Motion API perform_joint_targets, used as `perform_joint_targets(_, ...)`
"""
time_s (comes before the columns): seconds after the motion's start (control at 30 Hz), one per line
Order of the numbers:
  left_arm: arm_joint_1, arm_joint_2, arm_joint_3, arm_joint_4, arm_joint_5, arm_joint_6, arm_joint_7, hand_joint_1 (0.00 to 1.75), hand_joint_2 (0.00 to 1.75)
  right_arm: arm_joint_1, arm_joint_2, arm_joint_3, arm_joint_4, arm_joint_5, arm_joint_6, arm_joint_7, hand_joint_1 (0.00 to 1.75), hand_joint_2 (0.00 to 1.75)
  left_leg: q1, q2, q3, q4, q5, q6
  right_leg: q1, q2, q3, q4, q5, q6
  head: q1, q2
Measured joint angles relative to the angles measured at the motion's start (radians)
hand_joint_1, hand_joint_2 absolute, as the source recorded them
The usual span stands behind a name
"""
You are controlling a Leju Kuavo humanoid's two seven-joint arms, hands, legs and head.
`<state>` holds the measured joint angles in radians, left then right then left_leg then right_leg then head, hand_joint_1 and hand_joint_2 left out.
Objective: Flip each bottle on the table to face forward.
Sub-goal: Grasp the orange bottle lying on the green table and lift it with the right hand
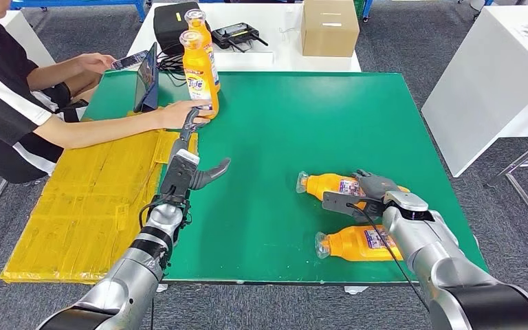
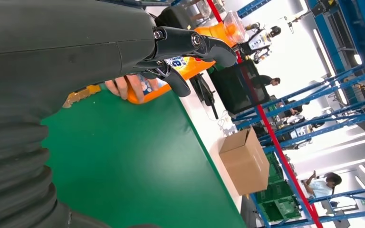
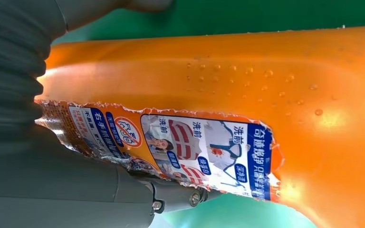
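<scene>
The right hand [image 1: 375, 187] was down on the far lying bottle [image 1: 330, 184], fingers wrapped over its middle by the label, thumb under the near side: a grasp, by the look of it. That bottle lay on its side on the green table [image 1: 302, 110], cap pointing toward the robot's left. Close up, the right wrist view showed the bottle's orange plastic [image 3: 218, 66] dotted with small moulded bumps and the label [image 3: 171, 147] torn along its edges. So I'd call it smooth and dry, with a glossy rigid shell that could slide or roll in the hand. It seemed full, and probably heavy for its size. The waist near the label looked the best place to hold it, not the narrow neck.

A second bottle [image 1: 357, 244] lay just beside it, nearer the robot, also on its side and untouched.

The left hand [image 1: 196, 168] hovered over the table with fingers spread, holding nothing. Beyond it two upright bottles [image 1: 199, 69] stood at the far left of the table, and a person's hand [image 1: 179, 113] rested against the front one.
</scene>
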<state>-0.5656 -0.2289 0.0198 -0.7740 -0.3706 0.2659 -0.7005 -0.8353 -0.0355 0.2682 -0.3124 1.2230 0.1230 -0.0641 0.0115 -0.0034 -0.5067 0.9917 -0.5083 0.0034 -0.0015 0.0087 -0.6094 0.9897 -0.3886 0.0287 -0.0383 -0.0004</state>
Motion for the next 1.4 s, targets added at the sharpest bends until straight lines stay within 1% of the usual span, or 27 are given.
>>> perform_joint_targets(0.03,0.000,0.000,0.000,0.000,0.000,0.000,0.000,0.00,1.75,0.000,0.000,0.000,0.001,-0.001,0.000,-0.001,0.00,1.75,0.000,0.000,0.000,0.000,0.000,0.000,0.000,0.000,0.000,0.000,0.000,0.000,0.000,0.000)
perform_joint_targets(0.07,0.000,0.000,0.000,0.000,0.000,0.000,0.000,0.00,1.75,0.001,0.000,0.000,0.002,-0.001,0.001,-0.003,0.03,1.75,0.000,0.000,0.000,0.000,0.000,0.000,0.000,0.000,0.000,0.000,0.000,0.000,0.000,0.000)
perform_joint_targets(0.1,0.000,0.000,0.000,0.000,0.001,0.000,0.000,0.00,1.75,0.002,0.000,0.000,0.002,-0.001,0.001,-0.005,0.24,1.75,0.000,0.000,0.000,0.000,0.000,0.000,0.000,0.000,0.000,0.000,0.000,0.000,0.000,0.000)
perform_joint_targets(0.2,-0.001,0.000,-0.001,0.002,0.001,0.000,0.000,0.00,1.75,0.003,0.000,0.000,0.004,-0.002,0.002,-0.012,1.50,1.75,0.000,0.000,0.000,0.000,0.000,0.000,0.000,0.000,0.000,0.000,0.000,0.000,0.000,0.000)
perform_joint_targets(0.23,-0.001,0.000,-0.001,0.002,0.002,0.000,0.000,0.00,1.75,0.003,0.000,0.000,0.004,-0.002,0.002,-0.013,1.72,1.75,0.000,0.000,0.000,0.000,0.000,0.000,0.000,0.000,0.000,0.000,0.000,0.000,0.000,0.000)
perform_joint_targets(0.37,-0.001,0.000,-0.001,0.003,0.004,0.000,0.000,0.00,1.75,0.005,0.000,0.000,0.005,-0.013,-0.023,-0.022,1.75,1.75,0.000,0.000,0.000,0.000,0.000,0.000,0.000,0.000,0.000,0.000,0.000,0.000,0.000,0.000)
perform_joint_targets(0.53,0.000,0.000,-0.001,0.003,0.002,-0.001,0.000,0.00,1.75,0.014,0.011,0.000,0.003,-0.042,-0.117,-0.028,1.75,1.75,0.000,0.000,0.000,0.000,0.000,0.000,0.000,0.000,0.000,0.000,0.000,0.000,0.000,0.000)
perform_joint_targets(0.73,0.005,0.000,-0.001,0.000,-0.006,-0.006,0.000,0.00,1.75,0.036,0.039,-0.001,-0.010,-0.055,-0.215,-0.034,1.75,1.75,0.000,0.000,-0.001,0.000,0.000,0.000,0.000,0.000,0.000,0.000,0.000,0.000,0.000,0.000)
perform_joint_targets(0.8,0.012,0.000,0.000,-0.006,-0.009,-0.013,0.004,0.00,1.75,0.048,0.051,-0.004,-0.023,-0.069,-0.292,-0.050,1.75,1.75,0.000,0.000,-0.001,0.000,0.000,0.000,0.000,0.000,0.000,0.001,0.000,0.000,0.000,0.000)
perform_joint_targets(0.93,0.036,-0.002,0.000,-0.041,-0.017,-0.037,0.027,0.00,1.75,0.074,0.092,-0.031,-0.085,-0.104,-0.522,-0.079,1.75,1.75,0.000,0.001,-0.001,0.000,0.000,0.000,0.000,0.000,-0.001,0.001,0.000,0.000,0.000,0.000)
perform_joint_targets(1.0,0.047,-0.004,0.000,-0.060,0.003,-0.087,0.041,0.00,1.75,0.099,0.117,-0.053,-0.145,-0.143,-0.609,-0.115,1.75,1.75,0.000,0.000,-0.002,0.000,0.000,0.000,0.000,0.000,-0.001,0.001,0.000,0.000,0.000,0.000)
perform_joint_targets(1.07,0.056,-0.006,0.001,-0.079,0.047,-0.180,0.050,0.00,1.75,0.133,0.148,-0.084,-0.228,-0.208,-0.672,-0.174,1.75,1.75,0.000,0.000,-0.002,0.000,0.000,0.000,0.000,0.000,-0.001,0.001,0.000,0.000,0.000,0.000)
perform_joint_targets(1.17,0.068,-0.010,-0.003,-0.105,0.134,-0.365,0.060,0.00,1.75,0.181,0.189,-0.125,-0.354,-0.291,-0.707,-0.249,1.75,1.75,0.000,0.000,-0.002,0.000,0.000,0.000,0.000,0.000,-0.002,0.001,0.000,0.000,0.000,0.000)
perform_joint_targets(1.23,0.071,-0.014,-0.013,-0.118,0.192,-0.472,0.070,0.00,1.75,0.214,0.213,-0.141,-0.425,-0.323,-0.729,-0.290,1.75,1.75,0.000,0.000,-0.002,0.000,0.000,0.000,0.000,0.000,-0.002,0.001,0.000,0.000,0.000,0.000)
perform_joint_targets(1.3,0.072,-0.018,-0.025,-0.128,0.227,-0.528,0.079,0.00,1.75,0.241,0.234,-0.149,-0.479,-0.340,-0.746,-0.315,1.75,1.75,0.000,0.000,-0.002,0.000,0.000,0.000,0.000,0.000,-0.002,0.000,0.000,0.000,0.000,0.000)
perform_joint_targets(1.4,0.072,-0.023,-0.036,-0.138,0.241,-0.544,0.085,0.00,1.75,0.268,0.252,-0.157,-0.531,-0.349,-0.752,-0.325,1.75,1.75,0.000,0.000,-0.002,0.000,0.000,0.000,0.000,0.000,-0.002,0.000,0.000,0.000,0.000,0.000)
